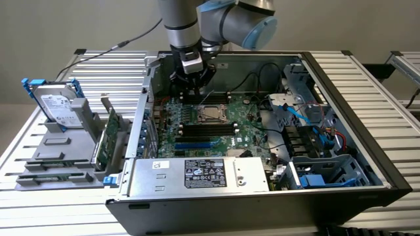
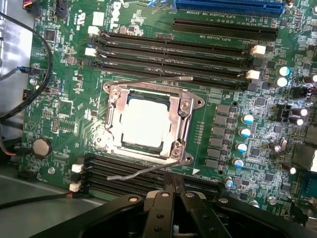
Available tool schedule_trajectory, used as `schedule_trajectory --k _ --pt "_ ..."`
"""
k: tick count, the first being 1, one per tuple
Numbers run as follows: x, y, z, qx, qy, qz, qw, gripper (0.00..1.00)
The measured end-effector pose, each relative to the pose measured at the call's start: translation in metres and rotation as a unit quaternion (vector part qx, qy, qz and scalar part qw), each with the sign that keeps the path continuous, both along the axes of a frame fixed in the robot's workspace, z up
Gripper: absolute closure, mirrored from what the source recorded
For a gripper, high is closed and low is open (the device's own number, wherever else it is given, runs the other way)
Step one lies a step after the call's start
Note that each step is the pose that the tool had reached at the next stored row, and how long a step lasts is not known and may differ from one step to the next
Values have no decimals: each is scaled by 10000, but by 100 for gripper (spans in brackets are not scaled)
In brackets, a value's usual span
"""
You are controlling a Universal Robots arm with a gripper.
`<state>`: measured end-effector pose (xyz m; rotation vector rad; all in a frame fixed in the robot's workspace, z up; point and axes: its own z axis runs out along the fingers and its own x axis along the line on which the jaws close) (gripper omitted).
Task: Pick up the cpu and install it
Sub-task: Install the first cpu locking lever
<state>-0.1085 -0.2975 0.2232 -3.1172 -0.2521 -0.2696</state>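
I find the cpu (image 2: 146,121) seated in its socket (image 2: 181,119), hence my gripper (image 2: 174,196) hangs beside it, jaws together, empty.

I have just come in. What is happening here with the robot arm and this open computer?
The arm's gripper hangs low over the motherboard inside the open computer case. Its fingers are shut and nothing shows between them. The cpu already lies in its socket, framed by the metal load plate. The gripper is beside the socket, near a row of memory slots, and is not touching the chip.
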Motion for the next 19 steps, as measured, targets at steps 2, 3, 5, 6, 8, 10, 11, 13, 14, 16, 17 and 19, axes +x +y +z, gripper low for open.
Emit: schedule_trajectory --k 2,3,5,6,8,10,11,13,14,16,17,19 --pt "-12 -5 -23 1 -2 -1 10000 89" --pt "-34 -14 -58 0 -1 0 10000 89" --pt "-51 -15 -91 0 -1 0 10000 89" --pt "-51 -15 -101 0 -1 0 10000 89" --pt "-51 -15 -125 0 -1 0 10000 89" --pt "-51 -16 -152 3 -1 -1 10000 89" --pt "-52 -16 -156 3 -1 -1 10000 89" --pt "-51 -17 -155 2 -1 0 10000 89" --pt "-51 -17 -155 2 0 0 10000 89" --pt "-51 -16 -156 3 -1 0 10000 89" --pt "-51 -16 -156 3 -1 0 10000 89" --pt "-53 -16 -157 4 -2 0 10000 89"
